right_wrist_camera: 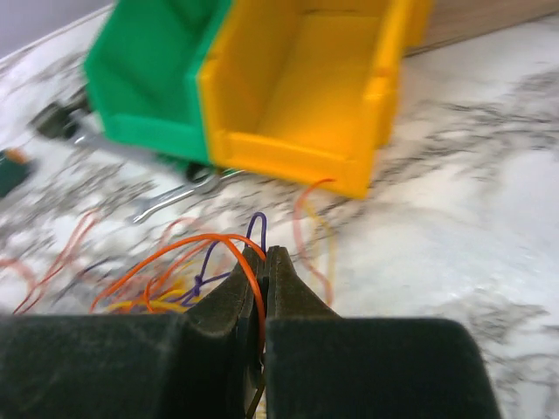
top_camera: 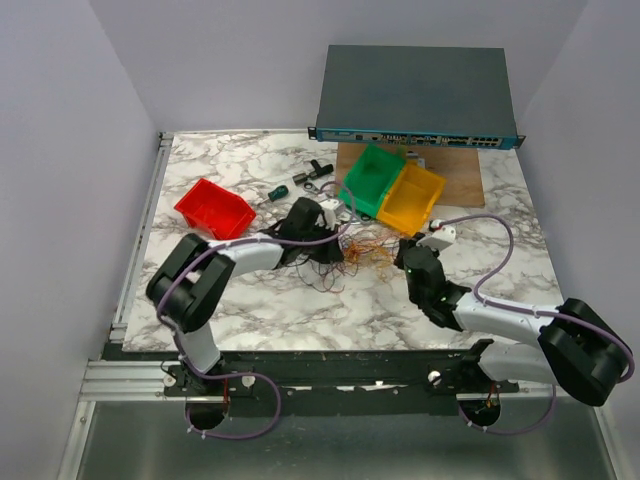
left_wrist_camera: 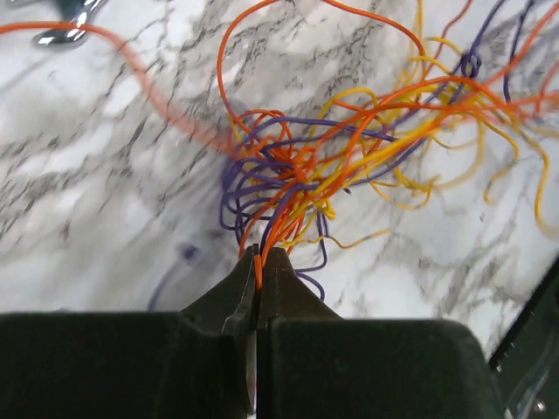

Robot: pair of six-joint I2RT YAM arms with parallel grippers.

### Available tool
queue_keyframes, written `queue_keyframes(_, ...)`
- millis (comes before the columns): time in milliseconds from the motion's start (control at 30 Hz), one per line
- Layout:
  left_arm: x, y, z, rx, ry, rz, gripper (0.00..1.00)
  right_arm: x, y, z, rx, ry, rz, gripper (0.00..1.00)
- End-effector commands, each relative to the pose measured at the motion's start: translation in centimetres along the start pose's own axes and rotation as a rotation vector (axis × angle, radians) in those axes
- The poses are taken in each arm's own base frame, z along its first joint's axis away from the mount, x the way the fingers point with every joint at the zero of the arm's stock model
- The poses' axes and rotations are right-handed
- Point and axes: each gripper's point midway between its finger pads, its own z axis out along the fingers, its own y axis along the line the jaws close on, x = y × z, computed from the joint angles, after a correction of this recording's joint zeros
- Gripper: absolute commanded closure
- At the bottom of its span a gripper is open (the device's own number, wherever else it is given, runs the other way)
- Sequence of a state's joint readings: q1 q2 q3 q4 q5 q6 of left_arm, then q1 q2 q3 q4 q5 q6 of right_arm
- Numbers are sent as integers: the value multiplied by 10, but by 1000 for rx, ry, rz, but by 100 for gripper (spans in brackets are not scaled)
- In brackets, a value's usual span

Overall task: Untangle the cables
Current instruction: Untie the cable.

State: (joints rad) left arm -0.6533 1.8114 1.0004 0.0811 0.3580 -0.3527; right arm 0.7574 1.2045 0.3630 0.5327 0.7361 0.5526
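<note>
The left gripper (left_wrist_camera: 259, 264) is pinched tight on a few orange strands of the cables (left_wrist_camera: 349, 140); the orange, yellow and purple knot lies just ahead of its tips on the marble table (left_wrist_camera: 105, 192); the right gripper (right_wrist_camera: 264, 262) clamps orange and purple strands; beyond it lies a wrench (right_wrist_camera: 175, 199); farther off, the green bin (right_wrist_camera: 144, 78) and the yellow bin (right_wrist_camera: 297, 96) stand side by side.

On the tabletop (right_wrist_camera: 489, 218), the cables (top_camera: 360, 252) spread ahead of the left tool (left_wrist_camera: 258, 257) and reach across to the right tool (right_wrist_camera: 265, 253). Just beyond the right tool stand two touching bins (right_wrist_camera: 218, 96).
</note>
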Motion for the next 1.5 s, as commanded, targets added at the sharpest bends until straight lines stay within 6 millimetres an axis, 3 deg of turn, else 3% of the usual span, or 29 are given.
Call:
queue_keyframes(0, -34, -12, -52, 112, -198, -47, 100, -22, -62, -3, 376, -142, 52, 99)
queue_keyframes(167, -26, -2, -88, 192, -288, -190, 100, -33, -100, -17, 564, -242, 114, 99)
queue_keyframes(267, -19, 23, -106, 117, -350, -255, 100, -33, -124, -29, 650, -275, 169, 99)
queue_keyframes(400, -15, 65, -133, -97, -475, -302, 100, -31, -136, -31, 697, -288, 188, 99)
queue_keyframes(567, -19, 94, -176, -315, -651, -284, 100, -30, -135, -28, 720, -267, 168, 99)
queue_keyframes(667, -22, 83, -180, -270, -674, -221, 100, -21, -109, -11, 649, -110, 27, 99)
queue_keyframes(767, -27, 63, -163, -141, -592, -178, 100, -8, -58, 15, 357, 18, -45, 99)
queue_keyframes(833, -26, 62, -155, -121, -538, -188, 100, -9, -43, 15, 237, 8, -23, 96)
queue_keyframes(900, -27, 61, -155, -119, -537, -188, 100, -10, -38, 12, 178, -3, -18, 79)
queue_keyframes(967, -27, 59, -158, -116, -548, -174, 100, -11, -28, 9, 113, 18, -38, 36)
queue_keyframes(1000, -27, 58, -159, -115, -555, -167, 100, -10, -16, 7, 40, 42, -53, 26)
queue_keyframes(1133, -27, 50, -156, -94, -546, -138, 99, -12, 26, -2, -157, 124, -36, 23)
queue_keyframes(1233, -26, 36, -146, -56, -495, -95, 66, -18, 39, -7, -186, 176, -22, 25)
queue_keyframes(1333, -24, 15, -132, 9, -430, -30, 39, -16, 39, -6, -160, 220, -39, 28)
queue_keyframes(1467, -20, -6, -114, 44, -355, 43, 31, -13, 41, 2, -142, 273, -114, 29)
